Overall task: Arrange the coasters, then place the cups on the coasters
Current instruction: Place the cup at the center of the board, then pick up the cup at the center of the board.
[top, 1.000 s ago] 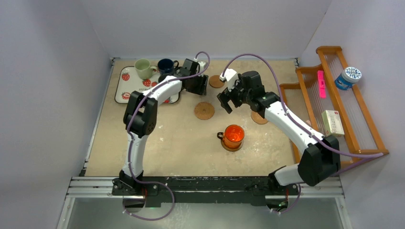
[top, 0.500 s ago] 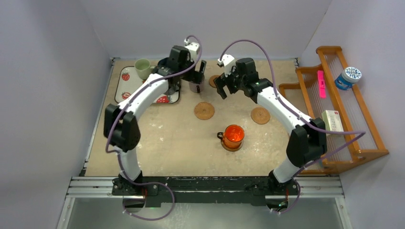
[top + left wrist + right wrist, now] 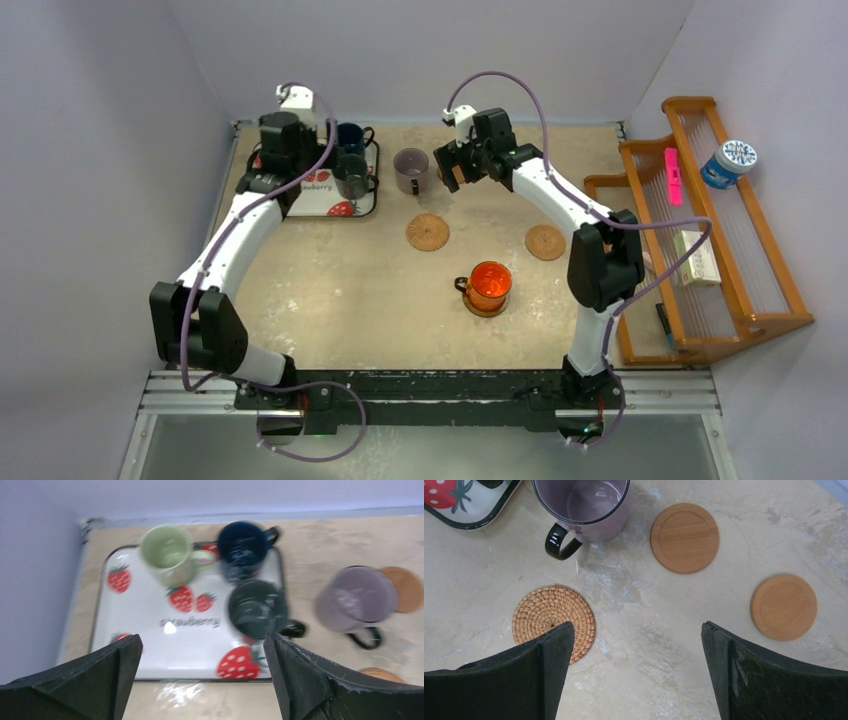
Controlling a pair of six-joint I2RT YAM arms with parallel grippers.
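The mauve-grey cup [image 3: 410, 170] [image 3: 584, 505] stands upright on the bare table, beside a plain tan coaster [image 3: 684, 537]. My right gripper [image 3: 452, 168] [image 3: 638, 630] hovers open and empty above that spot. A woven coaster [image 3: 428, 232] [image 3: 553, 620] and another plain coaster [image 3: 545, 242] [image 3: 783, 606] lie bare. The orange cup [image 3: 490, 284] sits on a dark coaster [image 3: 487, 309]. On the strawberry tray [image 3: 150, 650] stand the pale green cup [image 3: 167, 555], the navy cup [image 3: 245, 542] and the dark green cup [image 3: 257, 610]. My left gripper [image 3: 285, 160] [image 3: 201, 645] hangs open high over the tray, holding nothing.
A wooden rack [image 3: 745, 290] along the right edge holds a blue-and-white jar [image 3: 728, 163], a pink item [image 3: 673, 175] and a small box [image 3: 696, 256]. Walls close the table at the back and left.
My left gripper opened, let go of the mauve-grey cup at the back middle and swung left over the tray. My right gripper moved back and left, towards the coaster beside that cup.
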